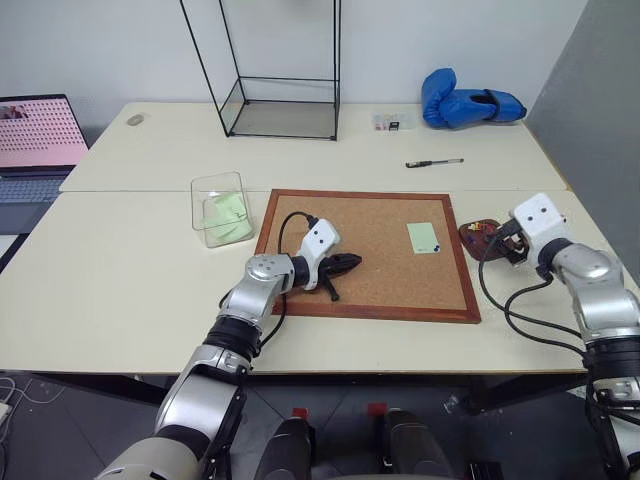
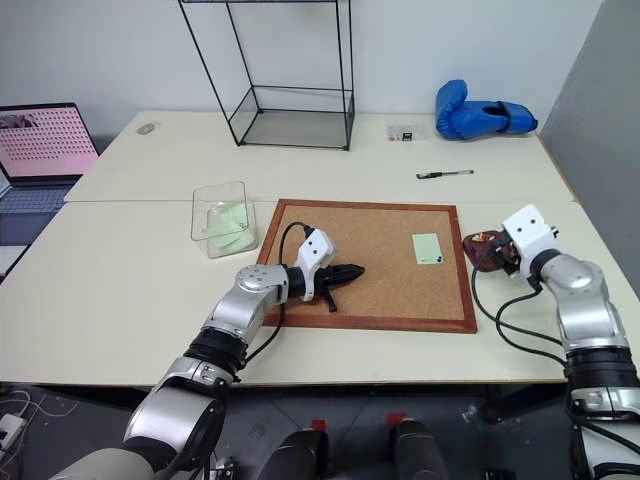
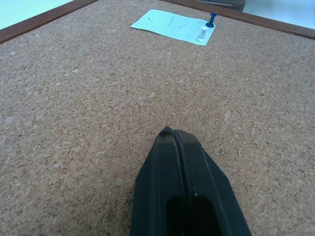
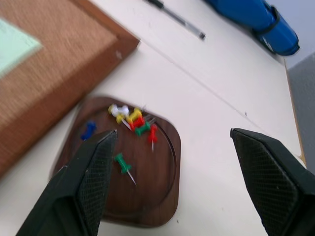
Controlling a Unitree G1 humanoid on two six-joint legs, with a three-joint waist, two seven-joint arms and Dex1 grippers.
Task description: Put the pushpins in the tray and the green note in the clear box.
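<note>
One green note [image 1: 423, 237] is on the corkboard [image 1: 370, 290], near its right edge, fixed at one corner by two pushpins [image 3: 205, 27] (one blue, one white, seen in the left wrist view). The tray [image 4: 157, 196] sits on the bench [image 1: 120, 290] just off the board's right edge, and it holds about nine more pins [image 4: 133, 120]: two or three yellow, two red, two green, one blue, one white, most of them in a heap so the count is rough. One clear box [image 1: 220, 208] stands just beside the board's left edge, with pale green paper inside.

The left tool [image 1: 347, 263] is closed tight, fingers pressed together with nothing between them, low over bare cork in the board's left half and well apart from the note. The right tool [image 4: 172, 162] is spread wide and carries nothing, poised above the tray with one finger [image 4: 93, 167] over the tray's inner side and the other over bare bench.

Between box and board there is little gap. A pen [image 1: 434, 162], a blue glove [image 1: 468, 104] and a wire-framed glass case [image 1: 280, 100] lie farther back, away from both arms.
</note>
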